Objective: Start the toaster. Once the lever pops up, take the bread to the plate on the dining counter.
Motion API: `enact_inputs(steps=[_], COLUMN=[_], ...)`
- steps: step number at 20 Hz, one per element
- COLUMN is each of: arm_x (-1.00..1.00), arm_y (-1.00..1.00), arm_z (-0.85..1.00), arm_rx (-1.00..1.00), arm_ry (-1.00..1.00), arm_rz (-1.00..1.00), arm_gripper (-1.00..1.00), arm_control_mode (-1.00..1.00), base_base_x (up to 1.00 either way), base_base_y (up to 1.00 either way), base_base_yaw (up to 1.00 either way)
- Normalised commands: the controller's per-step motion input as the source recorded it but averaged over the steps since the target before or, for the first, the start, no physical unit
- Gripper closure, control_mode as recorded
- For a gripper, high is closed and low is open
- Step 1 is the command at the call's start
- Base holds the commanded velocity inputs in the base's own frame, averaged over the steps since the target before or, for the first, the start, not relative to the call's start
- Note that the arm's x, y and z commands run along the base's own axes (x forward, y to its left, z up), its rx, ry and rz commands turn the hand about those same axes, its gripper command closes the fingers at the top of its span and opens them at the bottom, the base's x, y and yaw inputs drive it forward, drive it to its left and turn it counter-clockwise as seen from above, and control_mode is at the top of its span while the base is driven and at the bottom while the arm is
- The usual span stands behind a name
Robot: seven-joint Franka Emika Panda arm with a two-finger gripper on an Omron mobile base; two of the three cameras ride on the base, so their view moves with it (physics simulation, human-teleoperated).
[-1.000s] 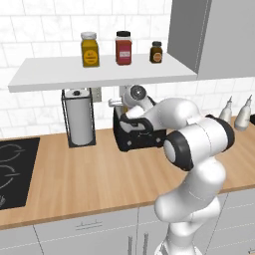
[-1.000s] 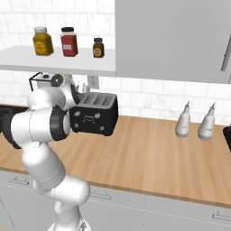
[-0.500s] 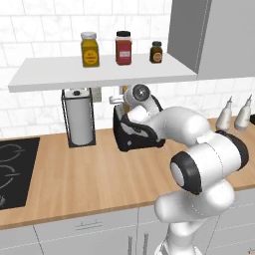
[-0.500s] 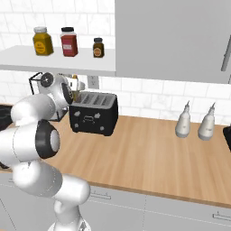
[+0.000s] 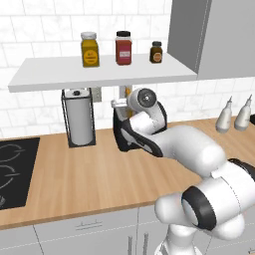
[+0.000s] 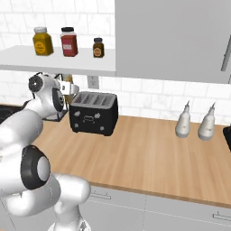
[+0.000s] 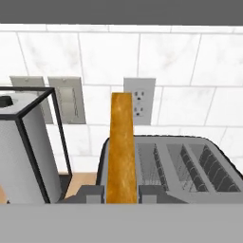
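The two-finger gripper (image 7: 121,194) was clamped on the thin orange-brown slice of bread (image 7: 121,147), its dark fingertips (image 7: 93,193) pressed against the slice's two flat faces near the lower end, so that the slice stood upright between them and rose straight away from the hand. Just beyond and below the gripper lay the black boxy toaster (image 7: 180,163) with rounded corners, its long slots running away to the right of the held slice; the slice's lower end was level with the toaster's top at its left end, though whether it was clear of the slot could not be told. To the left of the gripper stood a wire-framed paper-towel holder (image 7: 26,144) with a white roll, and behind the slice a white wall outlet (image 7: 142,107) sat on the tiled wall. From the left base view the arm's white wrist covered much of the toaster (image 5: 130,137), and only a strip of the bread showed. The right base view showed the toaster's (image 6: 94,113) front with its pale marks and the wood-topped counter (image 6: 149,155) under it, with the hand just beside the toaster's left end.
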Motion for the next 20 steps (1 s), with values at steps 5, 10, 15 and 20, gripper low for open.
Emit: enact_inputs(steps=[5, 10, 15, 20], arm_x=[-0.37, -0.25, -0.14, -0.41], arm_y=[0.0, -0.14, -0.03, 0.03], arm_z=[0.29, 0.17, 0.03, -0.1], arm_rx=[0.0, 0.0, 0.0, 0.0], arm_ry=[0.0, 0.0, 0.01, 0.01], arm_rz=[-0.03, -0.02, 0.0, -0.02], arm_gripper=[1.0, 1.0, 1.0, 1.0], arm_control_mode=[-1.0, -1.0, -1.0, -1.0], base_base_x=[0.0, 0.0, 0.0, 0.0], base_base_y=[0.0, 0.0, 0.0, 0.0], base_base_yaw=[0.0, 0.0, 0.0, 0.0])
